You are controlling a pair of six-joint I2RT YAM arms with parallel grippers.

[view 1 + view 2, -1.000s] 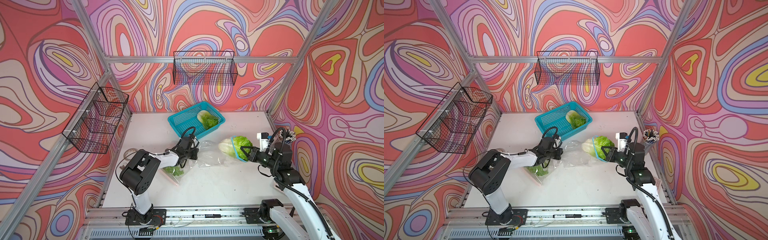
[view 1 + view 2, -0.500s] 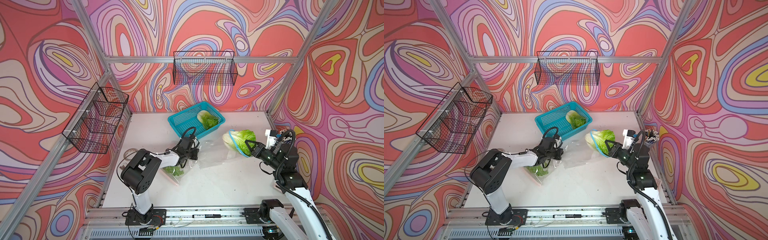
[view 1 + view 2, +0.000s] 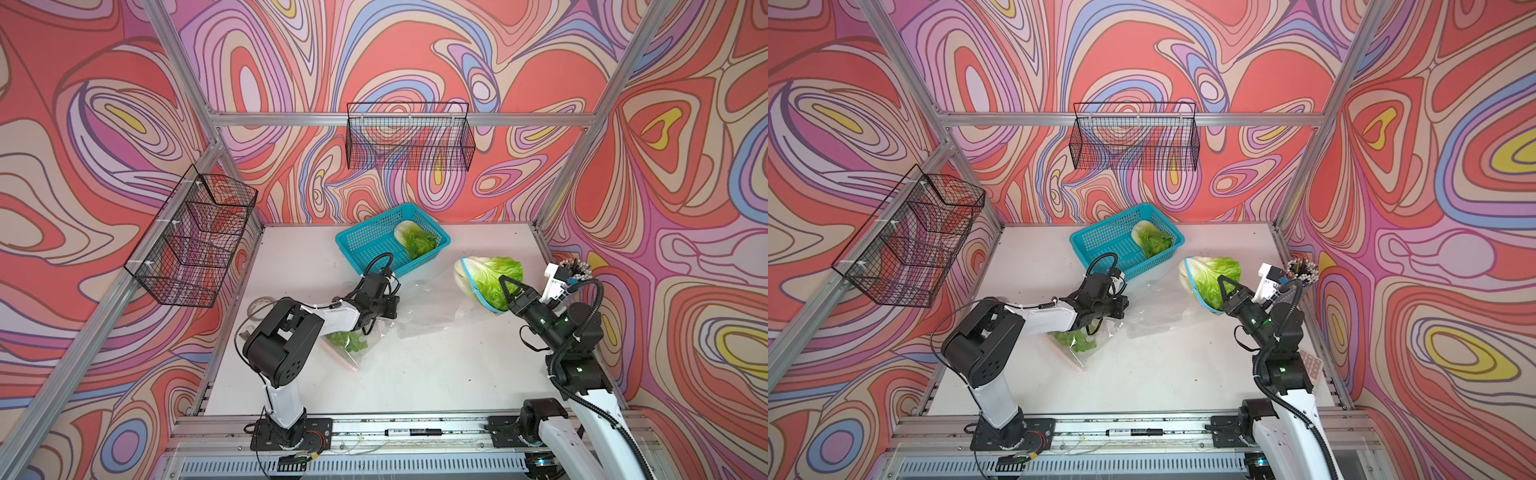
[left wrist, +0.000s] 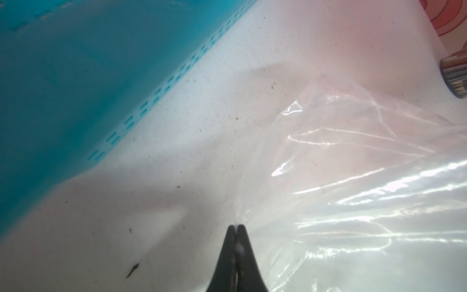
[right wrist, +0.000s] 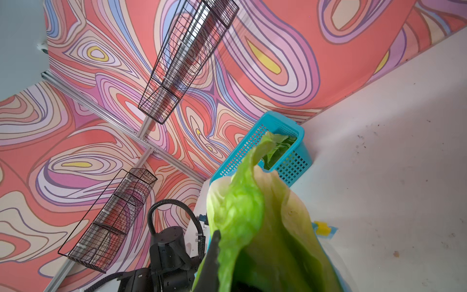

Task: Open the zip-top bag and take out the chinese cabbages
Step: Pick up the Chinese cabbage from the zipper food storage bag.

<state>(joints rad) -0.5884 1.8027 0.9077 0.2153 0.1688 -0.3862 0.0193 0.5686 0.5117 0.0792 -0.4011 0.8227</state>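
Two arms: the left arm (image 3: 286, 332) reaches low across the table's left half, and the right arm (image 3: 582, 328) stands at the near right. Two black wire baskets hang on the walls, the far wire basket (image 3: 409, 137) and the left wire basket (image 3: 191, 241). One teal basket (image 3: 361, 243) sits far centre. One clear zip-top bag (image 3: 424, 309) lies crumpled mid-table, with the left gripper (image 4: 236, 227) pinched tight on its film.

There are two chinese cabbages:
- The basket cabbage (image 3: 415, 243) lies in the teal basket.
- The held cabbage (image 3: 486, 276) is to the right of that basket. The right gripper (image 3: 505, 286) is clamped on its leaves, and a blue strip curves across it.

Green leaves are inside another bag under the left arm.

The table (image 3: 415, 374) is white and speckled. The walls (image 3: 415, 50) are swirled red, pink and purple, set in an aluminium frame (image 3: 332, 119)
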